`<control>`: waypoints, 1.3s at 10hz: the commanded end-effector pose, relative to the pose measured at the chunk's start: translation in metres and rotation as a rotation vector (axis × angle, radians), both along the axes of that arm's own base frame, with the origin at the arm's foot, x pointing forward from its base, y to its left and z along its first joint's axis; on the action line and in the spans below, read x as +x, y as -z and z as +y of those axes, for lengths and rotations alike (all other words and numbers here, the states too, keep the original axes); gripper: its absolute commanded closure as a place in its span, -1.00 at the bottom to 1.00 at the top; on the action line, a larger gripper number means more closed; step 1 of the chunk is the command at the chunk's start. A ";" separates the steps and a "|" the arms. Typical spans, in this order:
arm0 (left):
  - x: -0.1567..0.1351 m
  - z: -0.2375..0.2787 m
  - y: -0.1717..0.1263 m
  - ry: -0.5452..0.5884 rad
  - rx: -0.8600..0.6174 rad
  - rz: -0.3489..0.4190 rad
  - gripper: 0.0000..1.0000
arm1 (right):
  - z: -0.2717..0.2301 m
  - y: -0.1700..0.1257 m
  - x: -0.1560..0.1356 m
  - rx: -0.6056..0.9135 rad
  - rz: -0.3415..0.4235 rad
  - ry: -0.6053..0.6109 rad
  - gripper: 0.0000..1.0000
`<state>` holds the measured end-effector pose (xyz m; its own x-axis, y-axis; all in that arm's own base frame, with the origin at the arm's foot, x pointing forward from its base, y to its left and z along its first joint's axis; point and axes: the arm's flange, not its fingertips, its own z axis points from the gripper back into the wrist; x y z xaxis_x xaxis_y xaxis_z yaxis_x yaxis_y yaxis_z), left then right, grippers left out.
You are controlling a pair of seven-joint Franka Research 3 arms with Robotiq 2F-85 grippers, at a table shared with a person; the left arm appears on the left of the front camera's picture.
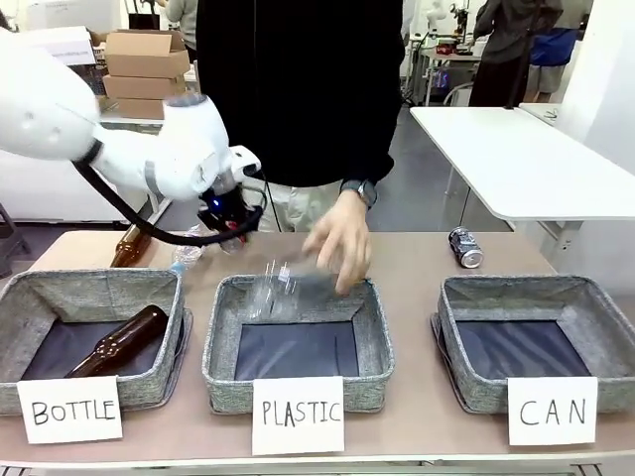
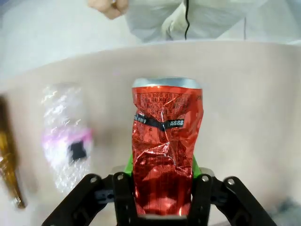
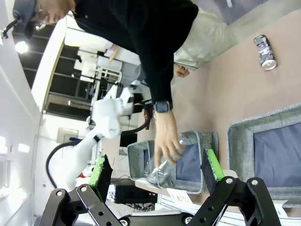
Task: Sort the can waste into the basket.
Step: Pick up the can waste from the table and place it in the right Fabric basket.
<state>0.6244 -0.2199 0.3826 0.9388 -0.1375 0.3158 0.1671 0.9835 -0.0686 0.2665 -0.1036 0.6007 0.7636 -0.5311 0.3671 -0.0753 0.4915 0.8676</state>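
The shiny red dented can stands upright between the green pads of my left gripper, which is shut on it. In the front view that gripper hangs above the table behind the BOTTLE and PLASTIC baskets. A silver can with dark print lies on the table just behind the grey basket signed "CAN". That basket holds nothing. My right gripper is open and high above the table, with the silver can and the CAN basket far below it.
A person's hand has let go of a clear plastic bottle over the PLASTIC basket. The BOTTLE basket contains a brown bottle. Another brown bottle and a crushed clear bottle lie below my left gripper.
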 end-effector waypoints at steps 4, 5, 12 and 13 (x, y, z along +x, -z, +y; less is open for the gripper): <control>-0.213 0.149 -0.156 0.216 -0.167 0.014 1.00 | 0.000 0.000 0.002 0.008 -0.034 -0.012 -1.00; -0.255 0.169 -0.167 0.254 -0.210 -0.046 1.00 | 0.000 0.000 0.002 0.008 -0.034 -0.012 -1.00; -0.334 0.203 -0.175 0.255 -0.263 -0.141 0.12 | 0.000 0.000 0.002 0.008 -0.034 -0.012 -1.00; -0.296 0.163 -0.167 0.466 -0.274 -0.136 0.12 | 0.000 0.000 0.000 -0.001 0.001 0.001 -1.00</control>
<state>0.3143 -0.0362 0.5519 0.8146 -0.3271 0.4790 0.4876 0.8334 -0.2601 0.2667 -0.1039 0.6002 0.7637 -0.5319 0.3658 -0.0721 0.4929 0.8671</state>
